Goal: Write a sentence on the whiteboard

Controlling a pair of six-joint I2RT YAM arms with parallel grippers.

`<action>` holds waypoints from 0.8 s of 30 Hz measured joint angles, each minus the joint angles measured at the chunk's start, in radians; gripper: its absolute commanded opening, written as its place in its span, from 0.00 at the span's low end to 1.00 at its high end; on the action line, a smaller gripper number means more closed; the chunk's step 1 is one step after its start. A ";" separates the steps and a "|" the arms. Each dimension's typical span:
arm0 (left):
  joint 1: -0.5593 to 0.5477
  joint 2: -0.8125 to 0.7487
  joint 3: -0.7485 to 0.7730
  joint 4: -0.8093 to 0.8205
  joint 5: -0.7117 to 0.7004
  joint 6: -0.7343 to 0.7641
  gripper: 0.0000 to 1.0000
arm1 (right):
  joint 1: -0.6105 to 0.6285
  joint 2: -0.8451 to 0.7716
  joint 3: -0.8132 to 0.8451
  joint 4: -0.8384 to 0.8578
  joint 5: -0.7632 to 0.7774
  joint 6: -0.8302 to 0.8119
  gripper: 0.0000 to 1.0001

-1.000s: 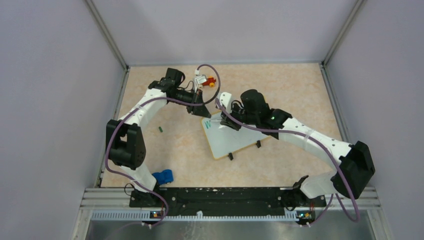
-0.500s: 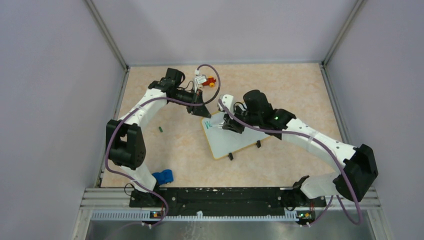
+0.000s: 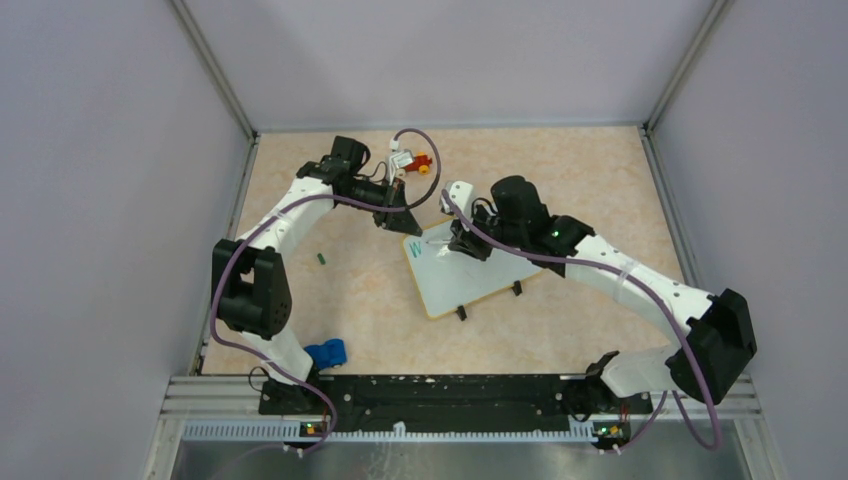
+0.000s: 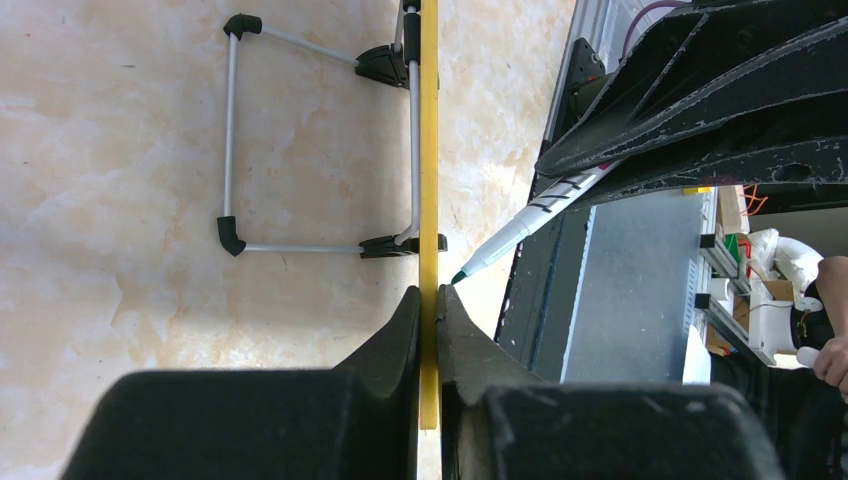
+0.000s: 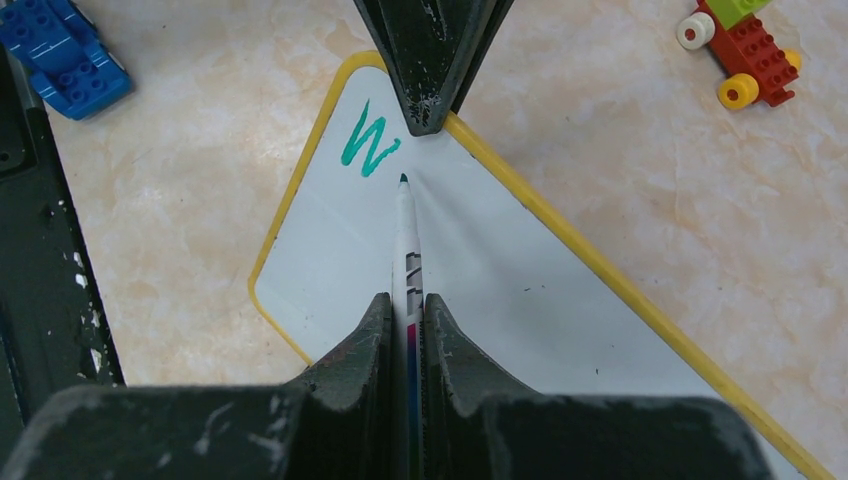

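The whiteboard [image 3: 470, 275] with its yellow rim stands tilted on black feet mid-table. It also shows in the right wrist view [image 5: 520, 270] and edge-on in the left wrist view [image 4: 429, 150]. My left gripper [image 3: 405, 228] [image 4: 428, 292] is shut on the board's top rim near its corner. My right gripper [image 3: 462, 245] [image 5: 405, 300] is shut on a white marker [image 5: 407, 240] [image 4: 515, 232]. Its green tip sits at the board face just right of a green "W" [image 5: 368, 140] [image 3: 417, 248], the only lettering of the sentence that shows.
A red and yellow brick toy [image 3: 420, 163] [image 5: 745, 50] lies behind the board. A blue brick toy [image 3: 326, 353] [image 5: 60, 50] lies near the left arm's base. A small dark green cap [image 3: 322, 258] lies left of the board. Grey walls enclose the table.
My right gripper has shifted a little to the right with the marker, past the green "W". My left gripper still holds the rim in the same place.
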 measured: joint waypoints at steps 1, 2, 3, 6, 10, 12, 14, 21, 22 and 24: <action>0.000 0.000 0.000 0.000 0.000 0.000 0.00 | 0.000 0.000 0.000 0.000 0.000 0.000 0.00; 0.000 0.000 0.000 0.000 0.000 0.000 0.00 | 0.000 0.000 0.000 0.000 0.000 0.000 0.00; 0.000 0.000 0.000 0.000 0.000 0.000 0.00 | 0.000 0.001 0.000 0.000 0.000 0.000 0.00; 0.000 0.000 0.000 0.000 0.000 0.000 0.00 | 0.000 0.003 0.000 0.000 0.000 0.000 0.00; 0.000 0.000 0.000 0.000 0.000 0.000 0.00 | 0.000 0.012 0.000 0.000 0.002 0.000 0.00; 0.000 0.000 0.000 0.000 0.000 0.000 0.00 | 0.000 0.019 0.000 0.000 0.004 0.000 0.00; 0.000 0.000 0.000 0.001 -0.001 0.000 0.00 | 0.000 0.026 0.000 0.001 0.008 0.001 0.00; 0.001 0.000 -0.001 0.004 -0.005 0.000 0.00 | 0.000 0.035 0.000 0.008 0.005 0.003 0.00; 0.001 0.000 -0.001 0.005 -0.005 0.000 0.00 | 0.000 0.035 0.001 0.010 0.004 0.003 0.00; 0.001 0.000 -0.001 0.005 -0.005 0.000 0.00 | 0.000 0.036 0.001 0.011 0.002 0.006 0.00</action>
